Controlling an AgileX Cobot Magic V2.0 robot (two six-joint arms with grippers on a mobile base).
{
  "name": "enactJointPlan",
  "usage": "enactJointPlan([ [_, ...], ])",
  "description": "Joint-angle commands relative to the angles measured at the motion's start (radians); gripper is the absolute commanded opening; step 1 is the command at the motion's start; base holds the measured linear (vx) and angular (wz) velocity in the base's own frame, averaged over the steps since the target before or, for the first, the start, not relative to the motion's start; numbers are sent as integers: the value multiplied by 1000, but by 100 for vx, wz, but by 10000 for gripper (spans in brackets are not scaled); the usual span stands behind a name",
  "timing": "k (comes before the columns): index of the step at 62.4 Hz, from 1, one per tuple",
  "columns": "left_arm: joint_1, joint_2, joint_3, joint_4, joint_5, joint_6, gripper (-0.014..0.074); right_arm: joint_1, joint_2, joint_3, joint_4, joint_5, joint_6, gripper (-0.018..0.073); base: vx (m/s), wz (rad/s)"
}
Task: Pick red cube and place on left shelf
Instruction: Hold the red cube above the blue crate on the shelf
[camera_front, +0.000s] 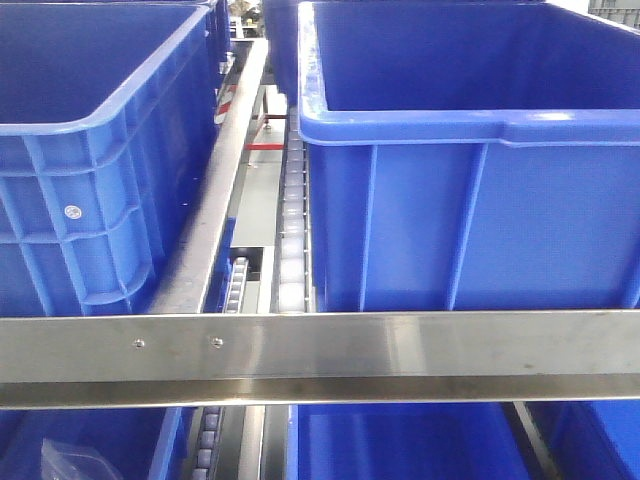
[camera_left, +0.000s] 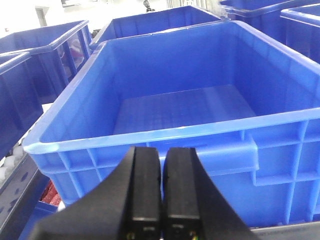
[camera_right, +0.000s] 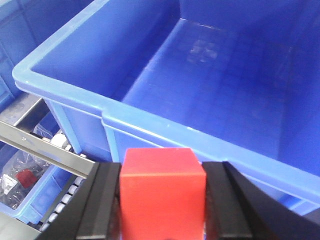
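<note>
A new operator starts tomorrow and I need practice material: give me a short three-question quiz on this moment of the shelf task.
1. True or false: the left gripper is shut with nothing between its fingers.
2. What does the right gripper hold? A) small bright-red cube B) blue cube C) clear bag
3. Fill in (inside/outside): the cube is ___ the large blue plastic bin ahead of it.
Key: 1 true; 2 A; 3 outside.
</note>
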Motion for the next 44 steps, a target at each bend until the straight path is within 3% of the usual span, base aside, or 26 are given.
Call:
enactJointPlan([
  [1,-1,-3,22,-5,-90,1,106,-5,1,-33,8,-80,-2,59,0,0],
  [44,-1,-3,22,-5,-90,1,106,-5,1,-33,8,-103,-3,59,0,0],
])
